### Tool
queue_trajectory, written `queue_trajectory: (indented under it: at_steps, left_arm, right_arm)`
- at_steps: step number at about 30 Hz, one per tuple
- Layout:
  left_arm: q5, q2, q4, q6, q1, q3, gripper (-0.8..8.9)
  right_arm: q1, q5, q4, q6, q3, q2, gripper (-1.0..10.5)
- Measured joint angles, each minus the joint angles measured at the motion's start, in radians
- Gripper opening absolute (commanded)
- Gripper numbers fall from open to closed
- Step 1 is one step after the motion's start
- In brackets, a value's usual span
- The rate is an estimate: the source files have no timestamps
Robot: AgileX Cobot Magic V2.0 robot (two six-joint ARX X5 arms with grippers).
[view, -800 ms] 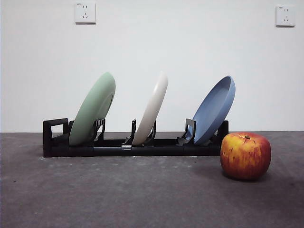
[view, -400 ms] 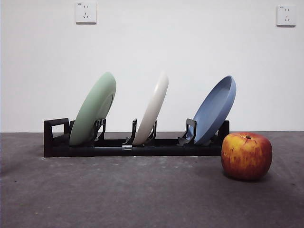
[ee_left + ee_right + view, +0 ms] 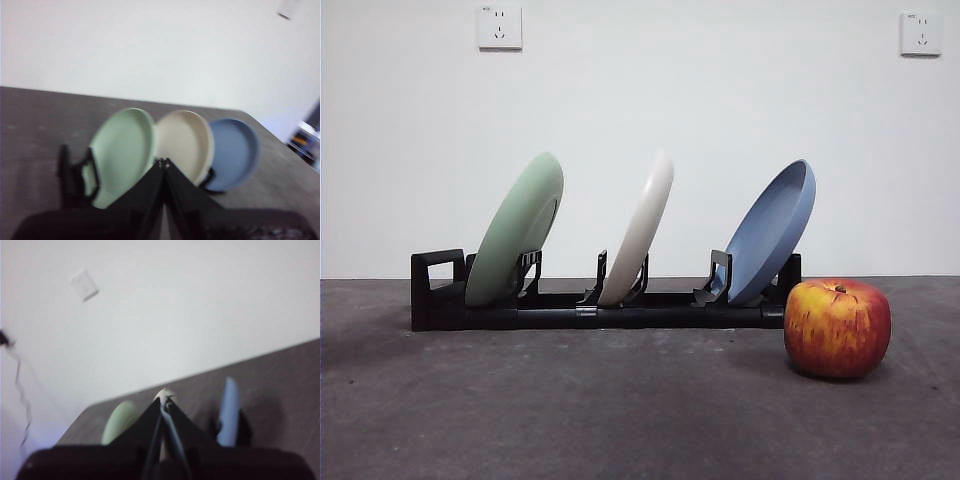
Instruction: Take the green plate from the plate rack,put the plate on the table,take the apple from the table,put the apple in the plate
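Front view. Rack (image 3: 600, 315) lay along the far part of the table (image 3: 570, 420), loop handle at the green-plate end; three plates leaned in its dividers, all tilted the same way so that each slot propped a rim: green plate (image 3: 516, 243) next to the handle, cream plate (image 3: 642, 230) in the middle, blue plate (image 3: 770, 232) at the other end. Apple (image 3: 837, 327) stood on the table just beside the blue-plate end, stem dimple up, apart from the plates. No arm appeared in this view, and nothing of the task looked begun.

Left wrist view. Left gripper (image 3: 163, 161) had its jaws pressed together, tips meeting in a point and holding nothing. Beyond the tips stood the three plates with hollow faces toward the camera; the green plate (image 3: 122, 155) lay just to one side of the tips, well apart from them. The picture was blurred.

Right wrist view. Right gripper (image 3: 164, 399) likewise had its jaws pressed together and empty. The plates showed nearly edge-on far beyond the tips, the green plate (image 3: 119, 429) partly hidden by one jaw. The apple did not show here.
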Motion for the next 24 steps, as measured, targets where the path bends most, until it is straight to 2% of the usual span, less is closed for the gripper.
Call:
queue_trajectory:
  at_steps: [6, 9, 12, 15, 16, 18, 20, 21, 24]
  left_arm:
    - [0.123, 0.225, -0.249, 0.061, 0.000, 0.329, -0.05]
    - [0.127, 0.343, -0.383, 0.122, 0.000, 0.502, -0.05]
    - [0.127, 0.445, -0.491, 0.173, 0.000, 0.637, -0.03]
    - [0.127, 0.546, -0.589, 0.217, -0.006, 0.760, 0.30]
    - [0.127, 0.572, -0.608, 0.226, -0.011, 0.789, 0.90]
    - [0.126, 0.628, -0.636, 0.241, -0.025, 0.842, 3.06]
    - [0.126, 0.676, -0.649, 0.248, -0.044, 0.878, 4.77]
    - [0.126, 0.698, -0.650, 0.248, -0.055, 0.891, 5.04]
    - [0.126, 0.758, -0.652, 0.249, -0.092, 0.906, 5.03]
  right_arm:
    - [0.000, -0.231, -0.257, -0.085, 0.354, 0.274, 0.0]
    - [0.010, -0.267, -0.402, -0.154, 0.529, 0.404, 0.0]
    - [0.041, -0.264, -0.520, -0.218, 0.671, 0.507, 0.4]
    - [0.095, -0.224, -0.613, -0.270, 0.800, 0.600, 2.3]
    - [0.111, -0.207, -0.635, -0.280, 0.832, 0.624, 2.9]
    - [0.150, -0.159, -0.675, -0.296, 0.891, 0.676, 4.5]
    - [0.187, -0.119, -0.699, -0.312, 0.928, 0.719, 5.9]
    - [0.207, -0.097, -0.708, -0.319, 0.943, 0.742, 6.2]
    - [0.266, -0.039, -0.716, -0.341, 0.963, 0.795, 6.3]
